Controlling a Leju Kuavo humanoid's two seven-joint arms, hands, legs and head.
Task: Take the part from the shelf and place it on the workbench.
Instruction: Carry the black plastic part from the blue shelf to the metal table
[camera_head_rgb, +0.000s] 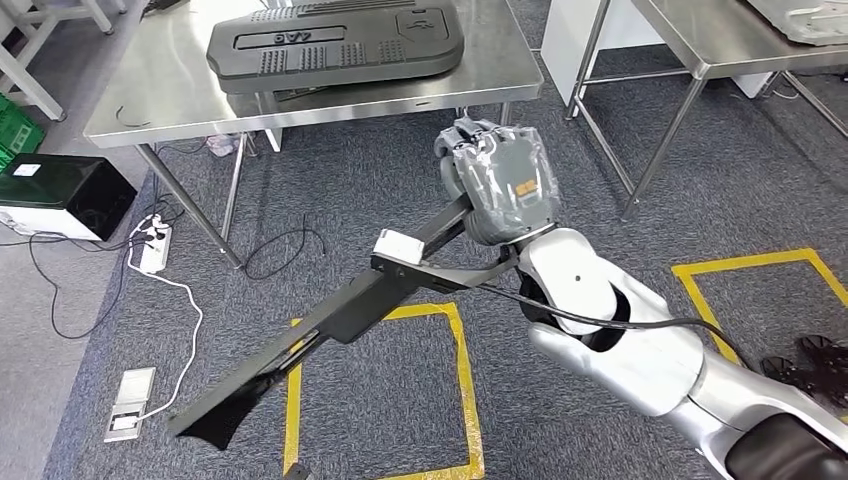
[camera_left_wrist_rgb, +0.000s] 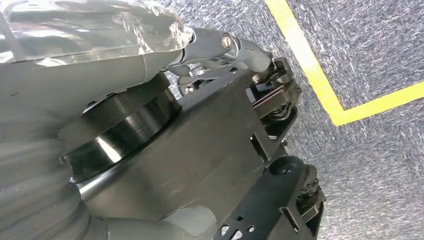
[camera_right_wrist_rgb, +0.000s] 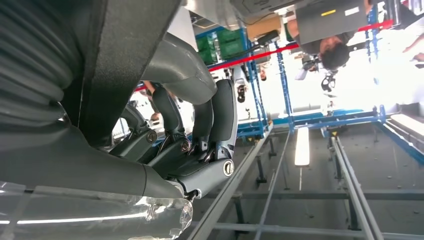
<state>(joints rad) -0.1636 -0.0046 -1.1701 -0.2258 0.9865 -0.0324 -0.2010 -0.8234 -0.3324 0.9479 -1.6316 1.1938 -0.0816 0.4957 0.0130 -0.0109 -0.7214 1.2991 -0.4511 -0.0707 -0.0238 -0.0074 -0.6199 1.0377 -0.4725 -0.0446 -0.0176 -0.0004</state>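
In the head view my right hand (camera_head_rgb: 500, 185), wrapped in clear plastic, grips one end of a long black flat part (camera_head_rgb: 340, 310). The part slants down to the left over the carpet, with a white tag (camera_head_rgb: 400, 243) near the held end. The steel workbench (camera_head_rgb: 160, 90) stands just beyond the hand, and the part is apart from it. The right wrist view shows dark fingers (camera_right_wrist_rgb: 200, 125) curled around the black part (camera_right_wrist_rgb: 125, 60). My left hand (camera_left_wrist_rgb: 225, 45) shows as a plastic-covered back and a silver finger link; how its fingers lie is hidden.
A large black moulded panel (camera_head_rgb: 340, 45) lies on the workbench. A second steel table (camera_head_rgb: 700, 40) stands to the right. Yellow tape squares (camera_head_rgb: 465, 370) mark the carpet. A black box (camera_head_rgb: 65, 190), a power strip (camera_head_rgb: 152, 250) and cables lie on the left. A person (camera_right_wrist_rgb: 330, 30) stands far off.
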